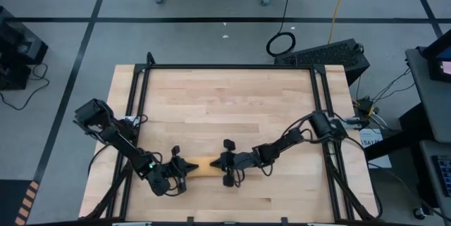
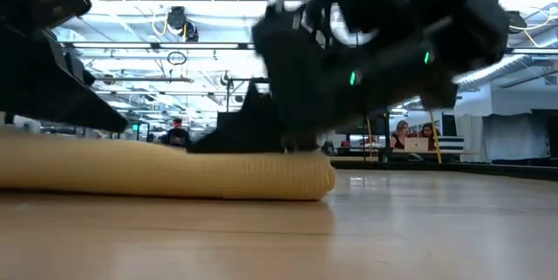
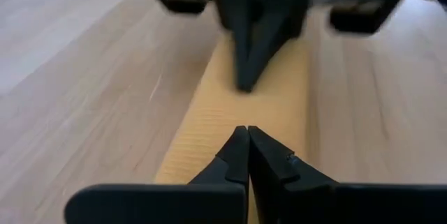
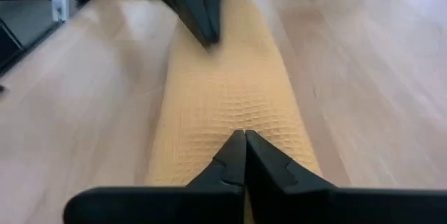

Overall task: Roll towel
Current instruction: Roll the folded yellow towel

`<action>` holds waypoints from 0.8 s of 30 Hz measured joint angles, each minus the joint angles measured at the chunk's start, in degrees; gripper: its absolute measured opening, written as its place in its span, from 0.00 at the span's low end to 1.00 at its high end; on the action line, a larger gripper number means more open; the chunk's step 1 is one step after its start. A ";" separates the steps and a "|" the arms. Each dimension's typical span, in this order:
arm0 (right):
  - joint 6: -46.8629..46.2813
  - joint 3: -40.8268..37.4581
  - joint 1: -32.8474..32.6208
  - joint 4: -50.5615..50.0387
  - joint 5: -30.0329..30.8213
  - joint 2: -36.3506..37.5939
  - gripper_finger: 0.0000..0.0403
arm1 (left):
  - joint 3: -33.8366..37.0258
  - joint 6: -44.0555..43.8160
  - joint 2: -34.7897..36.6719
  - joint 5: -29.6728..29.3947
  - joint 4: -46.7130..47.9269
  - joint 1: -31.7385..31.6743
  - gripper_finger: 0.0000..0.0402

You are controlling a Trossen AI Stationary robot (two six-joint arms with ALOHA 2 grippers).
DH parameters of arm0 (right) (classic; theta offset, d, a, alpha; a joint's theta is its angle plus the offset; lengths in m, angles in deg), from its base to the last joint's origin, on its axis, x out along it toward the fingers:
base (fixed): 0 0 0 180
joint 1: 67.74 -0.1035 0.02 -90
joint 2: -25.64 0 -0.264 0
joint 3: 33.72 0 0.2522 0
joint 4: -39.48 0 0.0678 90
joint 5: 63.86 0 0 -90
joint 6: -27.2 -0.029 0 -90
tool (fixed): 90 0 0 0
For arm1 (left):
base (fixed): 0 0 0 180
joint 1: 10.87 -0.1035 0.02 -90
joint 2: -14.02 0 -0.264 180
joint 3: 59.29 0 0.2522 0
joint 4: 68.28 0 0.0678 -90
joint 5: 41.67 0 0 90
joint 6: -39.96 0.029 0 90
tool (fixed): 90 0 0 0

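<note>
Already the towel (image 1: 203,165) lies rolled on the tabletop (image 1: 225,99), between the clenched left tool (image 1: 184,167) and right tool (image 1: 215,162); soft, light waffle cloth, probably best pressed at its ends.

We log 2 arms, both matte black, built of jointed segments with dark cables trailing along them. The left hand (image 1: 184,169) ends in 2 tapered black fingers (image 3: 234,155) on a wide black crossbar. The right hand (image 1: 215,163) has the same wedge-shaped fingers (image 4: 236,153). Small green indicator lights (image 2: 353,77) glow on the housings.
</note>
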 joint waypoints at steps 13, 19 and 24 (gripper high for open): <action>-2.85 -0.44 0.96 0.53 -0.54 -2.48 0.00 | 1.07 -13.99 5.70 1.87 19.62 5.28 0.02; -0.96 -0.44 1.04 -5.60 -2.16 -0.72 0.00 | 5.34 -16.16 4.27 0.12 8.74 5.26 0.02; -0.13 -0.57 1.47 -14.29 -4.71 3.59 0.00 | 4.89 -11.02 4.52 -2.20 3.68 3.53 0.02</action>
